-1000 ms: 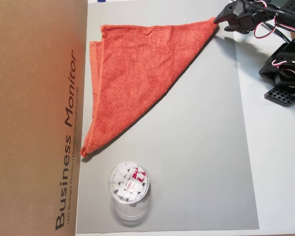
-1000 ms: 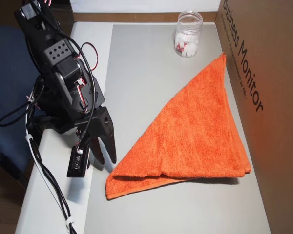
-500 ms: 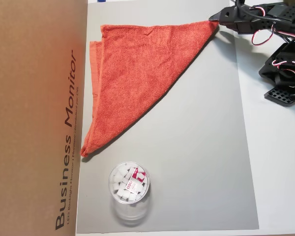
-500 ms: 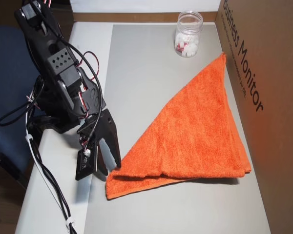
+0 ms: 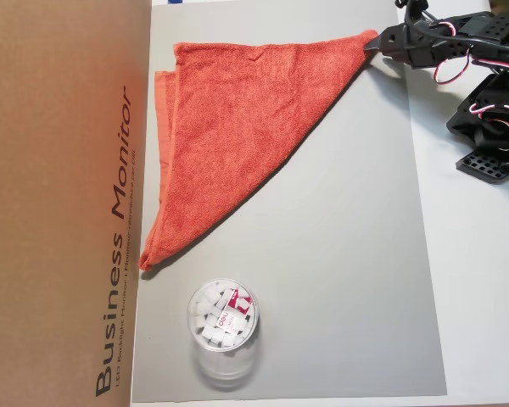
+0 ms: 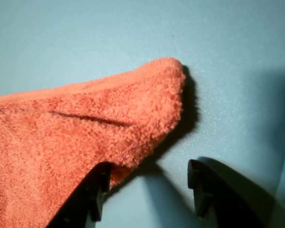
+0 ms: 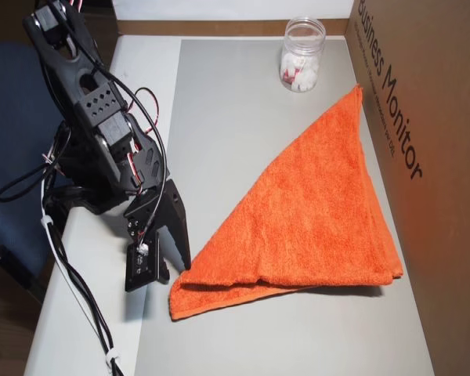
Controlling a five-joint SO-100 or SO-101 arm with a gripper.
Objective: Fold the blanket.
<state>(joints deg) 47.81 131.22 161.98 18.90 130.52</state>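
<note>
**Blanket lies folded in a triangle, its corner met by parted fingers**

Blanket [image 6: 76,137] is seen in the wrist view as a fuzzy orange-red corner lying on the grey mat [image 6: 109,33]. The gripper [image 6: 147,187] is held with its two dark fingers spread apart: one fingertip [image 6: 99,190] is set against the lower edge of the blanket's corner, while the other stands apart from the cloth on bare mat. Nothing is pinched between them.

In an overhead view the gripper [image 5: 375,42] is shown at the blanket's [image 5: 237,127] pointed corner, and in another the gripper [image 7: 168,254] is placed just beside the doubled corner of the blanket [image 7: 313,219]. The blanket is spread flat as a triangle, one long edge running beside the brown cardboard box [image 5: 59,203]. Beyond the blanket's far tip, well apart from the gripper, a clear plastic jar [image 5: 223,329] holding white pieces is stood on the mat. Red and white wires are looped over the black arm [image 7: 102,133].
</note>
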